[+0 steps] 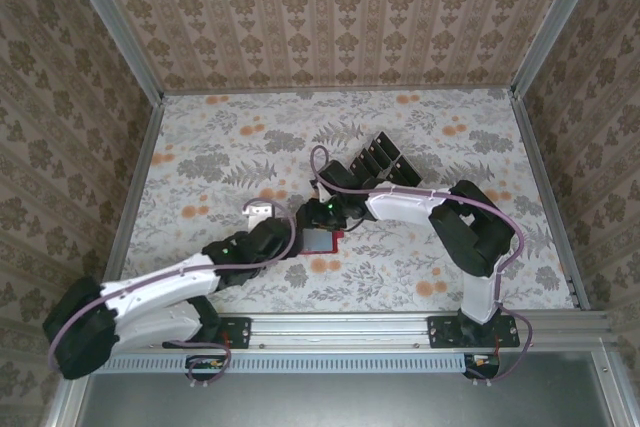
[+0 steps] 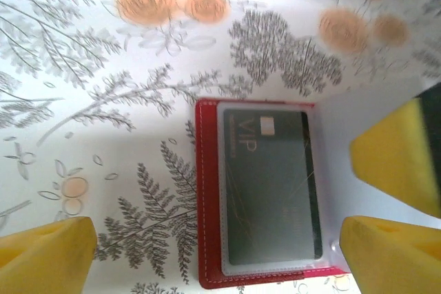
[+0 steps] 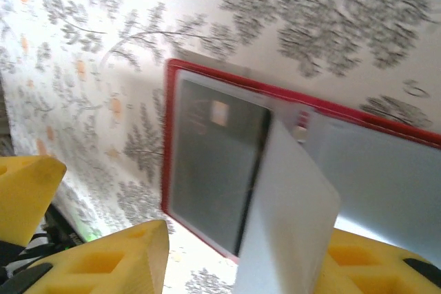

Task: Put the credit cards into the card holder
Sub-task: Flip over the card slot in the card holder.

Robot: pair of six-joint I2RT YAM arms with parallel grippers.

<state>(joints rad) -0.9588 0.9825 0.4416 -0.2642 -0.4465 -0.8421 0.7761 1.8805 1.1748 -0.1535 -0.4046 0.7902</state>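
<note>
Top external: card holder lies open on the floral counter, about centre and toward the near edge, between the two arms. Left gripper sits just left of it, right gripper right over its far edge. More credit cards, black, stand in a row further back and to the right, apart from the holder.

Left wrist: left gripper has its jaws spread wide with nothing held; yellow fingertips sit at the bottom corners. Card holder is flat below, red rim up. One dark card marked VIP lies inside it under a clear sleeve. A further yellow pad shows at the right edge.

Right wrist: right gripper jaws are roughly half open. A pale translucent flap of the holder stands up between them, against the right-hand finger, with a gap to the other finger; can't tell if it's actually pinched. Card holder is open, greyish inside, with the dark card in its left half.
</note>
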